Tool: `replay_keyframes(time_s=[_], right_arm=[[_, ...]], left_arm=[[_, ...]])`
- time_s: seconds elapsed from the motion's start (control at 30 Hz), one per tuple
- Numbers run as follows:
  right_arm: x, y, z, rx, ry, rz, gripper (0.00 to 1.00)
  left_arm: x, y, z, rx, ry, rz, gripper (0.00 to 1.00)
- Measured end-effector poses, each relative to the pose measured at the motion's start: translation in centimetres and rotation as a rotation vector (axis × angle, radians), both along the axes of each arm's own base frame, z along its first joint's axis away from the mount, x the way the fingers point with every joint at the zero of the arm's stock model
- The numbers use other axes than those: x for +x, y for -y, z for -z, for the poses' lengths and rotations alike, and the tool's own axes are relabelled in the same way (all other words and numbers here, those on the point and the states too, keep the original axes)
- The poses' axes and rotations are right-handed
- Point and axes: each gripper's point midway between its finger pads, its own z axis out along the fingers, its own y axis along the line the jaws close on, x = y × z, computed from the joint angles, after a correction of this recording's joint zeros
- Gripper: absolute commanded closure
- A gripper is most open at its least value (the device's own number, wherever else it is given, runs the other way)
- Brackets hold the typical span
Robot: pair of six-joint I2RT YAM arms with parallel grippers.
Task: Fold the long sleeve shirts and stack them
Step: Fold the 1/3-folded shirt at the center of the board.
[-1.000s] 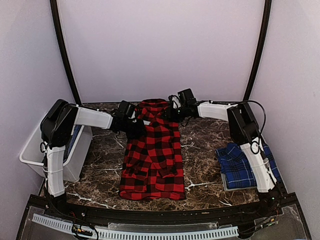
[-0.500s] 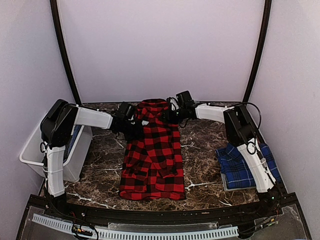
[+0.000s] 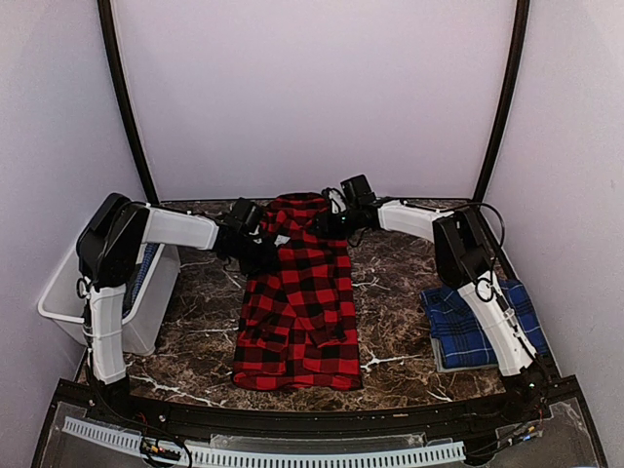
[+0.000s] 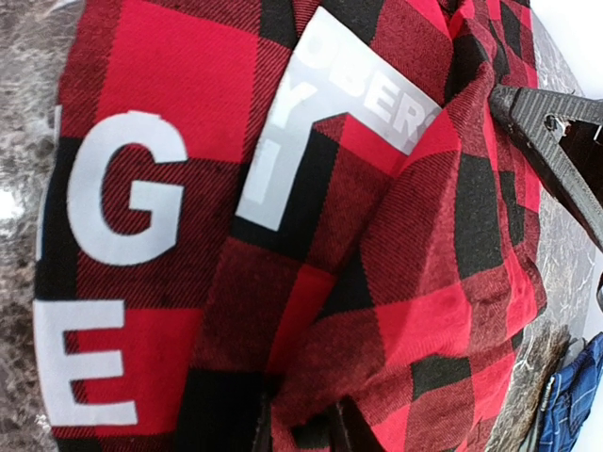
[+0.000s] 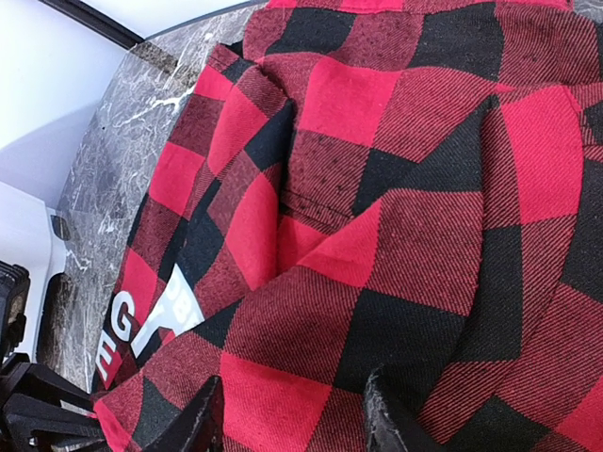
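At the table's far edge, both grippers, left (image 3: 261,246) and right (image 3: 330,223), stay clamped on the red shirt (image 3: 297,302); right has crept inward.

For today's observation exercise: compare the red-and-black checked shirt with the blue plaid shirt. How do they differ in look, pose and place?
The red-and-black checked shirt has large red and black squares; the blue plaid shirt has finer blue-and-navy plaid.
The red shirt lies stretched long down the table's middle; the blue one sits as a compact folded bundle at the right edge.
The left gripper and right gripper are at the red shirt's far end; neither touches the blue one.
The red one lies on the marble table, the blue one on a light tray.
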Motion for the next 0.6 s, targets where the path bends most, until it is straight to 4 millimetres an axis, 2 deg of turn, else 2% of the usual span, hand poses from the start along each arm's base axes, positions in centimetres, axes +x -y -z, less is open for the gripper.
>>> replay_keyframes(time_s=[0.13, 0.33, 0.47, 0.6], right_arm=[[0.1, 0.0, -0.6, -0.003, 0.014, -0.008, 0.45], [0.1, 0.6, -1.6, -0.037, 0.041, 0.0, 0.4], [-1.6, 2.1, -4.2, -0.066, 0.037, 0.021, 0.42], [-5.0, 3.9, -7.7, -0.078, 0.038, 0.035, 0.49]], left_arm=[[-0.5, -0.3, -0.9, 0.011, 0.0, 0.012, 0.74], [-1.8, -1.0, -4.4, -0.011, 0.048, 0.029, 0.72], [-3.3, -1.6, -6.6, -0.033, 0.08, 0.046, 0.71], [-5.1, -2.4, -8.0, -0.044, 0.1, 0.066, 0.71]])
